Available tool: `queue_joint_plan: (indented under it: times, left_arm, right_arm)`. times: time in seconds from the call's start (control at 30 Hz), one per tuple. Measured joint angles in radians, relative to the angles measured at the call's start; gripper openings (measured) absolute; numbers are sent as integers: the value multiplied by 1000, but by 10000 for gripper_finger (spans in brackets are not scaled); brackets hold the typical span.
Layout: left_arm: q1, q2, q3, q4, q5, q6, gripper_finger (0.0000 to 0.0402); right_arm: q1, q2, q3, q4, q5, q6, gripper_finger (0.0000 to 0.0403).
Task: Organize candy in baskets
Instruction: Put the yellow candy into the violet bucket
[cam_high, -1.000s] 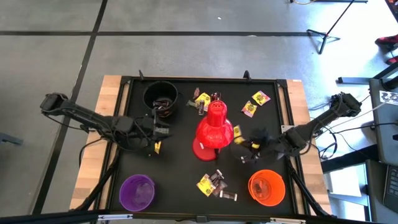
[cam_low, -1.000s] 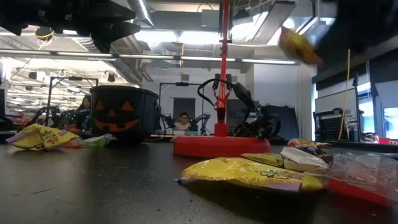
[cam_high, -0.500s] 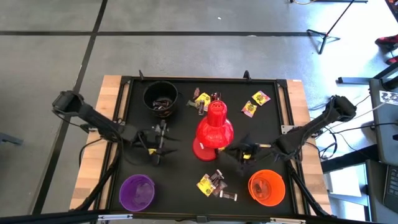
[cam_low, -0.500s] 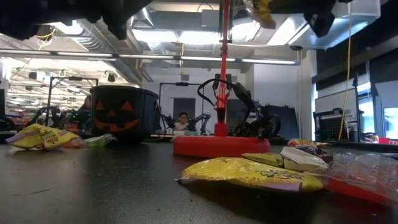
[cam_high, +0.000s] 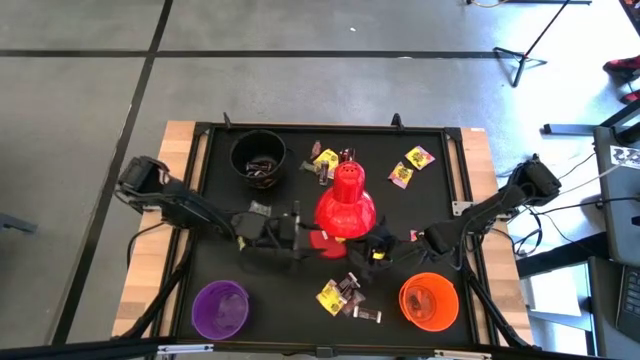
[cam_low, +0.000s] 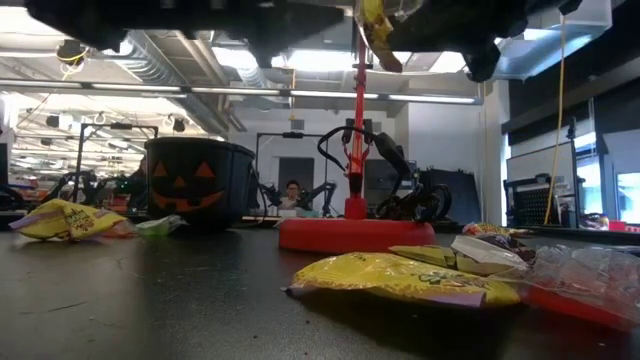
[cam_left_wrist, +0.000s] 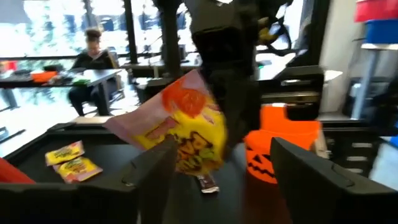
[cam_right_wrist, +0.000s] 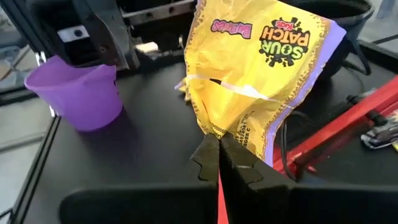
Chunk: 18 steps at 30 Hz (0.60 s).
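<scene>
A yellow candy packet (cam_right_wrist: 261, 62) with a purple edge hangs in the air near the red lamp's base, with my right gripper (cam_right_wrist: 217, 152) shut on it. In the high view that gripper (cam_high: 372, 247) is right of centre. My left gripper (cam_high: 300, 232) faces it from the table's left, open. In the left wrist view the packet (cam_left_wrist: 186, 134) shows between its fingers (cam_left_wrist: 152, 168); I cannot tell whether they touch it. The black basket (cam_high: 258, 155) stands far left, the purple one (cam_high: 220, 308) near left and the orange one (cam_high: 428, 302) near right. My right gripper pinches one edge of the packet (cam_right_wrist: 217, 127) between its two fingertips. The fingers come from the table's right, slanting a little downward. The packet is lifted clear of the table and stands out beyond the fingertips, crumpled near the hold.
A red desk lamp (cam_high: 345, 205) stands mid-table, its base between the arms. Loose candy lies behind it (cam_high: 325, 160), at the far right (cam_high: 412, 165) and in a heap near the front (cam_high: 345, 298). A raised rim (cam_high: 200, 200) frames the black mat.
My left gripper has swept from near the black basket toward the table's middle and the lamp's base. My right gripper has carried the yellow packet toward the table's left and tipped downward. The two grippers now face each other closely.
</scene>
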Motion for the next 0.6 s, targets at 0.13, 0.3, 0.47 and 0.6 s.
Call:
queue_joint_plan:
  times: [0.13,0.3,0.47,0.6]
  left_arm:
    - [21,61,71,-31,-43,-33,274]
    - [43,102,120,-68,-44,-80,284]
    - [48,109,121,-69,-44,-93,282]
    - [48,109,121,-73,-64,-103,256]
  right_arm:
    - [-6,8,0,21,3,-10,0]
    - [-6,14,0,29,2,-18,0]
    - [-5,15,0,29,0,-21,0]
    - [-5,15,0,28,0,-22,0]
